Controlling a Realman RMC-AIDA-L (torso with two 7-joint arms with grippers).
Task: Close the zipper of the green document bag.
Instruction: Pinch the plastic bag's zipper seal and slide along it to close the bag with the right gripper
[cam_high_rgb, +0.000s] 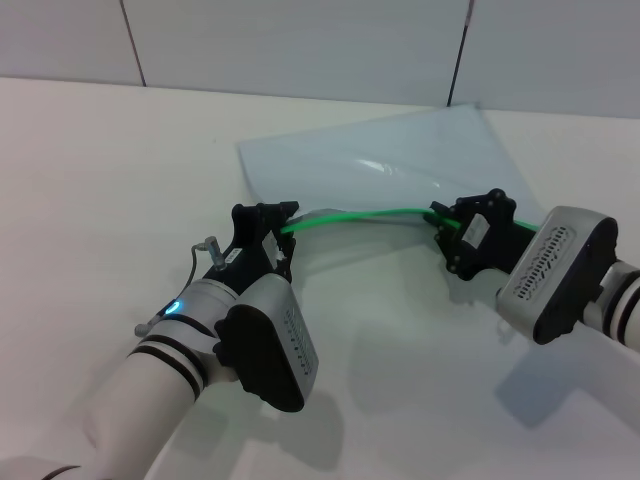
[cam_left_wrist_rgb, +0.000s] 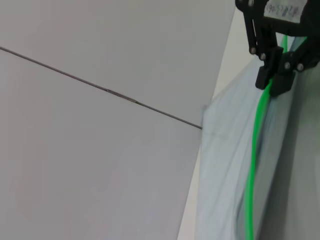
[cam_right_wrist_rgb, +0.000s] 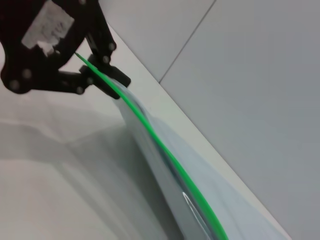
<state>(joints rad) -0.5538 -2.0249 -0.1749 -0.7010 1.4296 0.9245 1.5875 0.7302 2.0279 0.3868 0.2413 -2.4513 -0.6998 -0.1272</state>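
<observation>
Caught mid-job, from the look of it. Green document bag (cam_high_rgb: 400, 160) lay flat on the white table (cam_high_rgb: 100, 180), out toward the far side and a bit right of centre, with its near long edge lifted off the surface. Zipper (cam_high_rgb: 360, 216) ran along that near edge as a thin bright green line, strung between the two arms. Left gripper (cam_high_rgb: 272, 232) clamped on the left end of the strip, right gripper (cam_high_rgb: 462, 232) pinched on it toward the right end. Couldn't spot the slider tab anywhere, probably tucked inside one of the grippers, so no telling how much was actually sealed. Grey gap showing just above the green line near the left end, so likely still open there. Best guess: both ends held, about half of the pull still left to do.
</observation>
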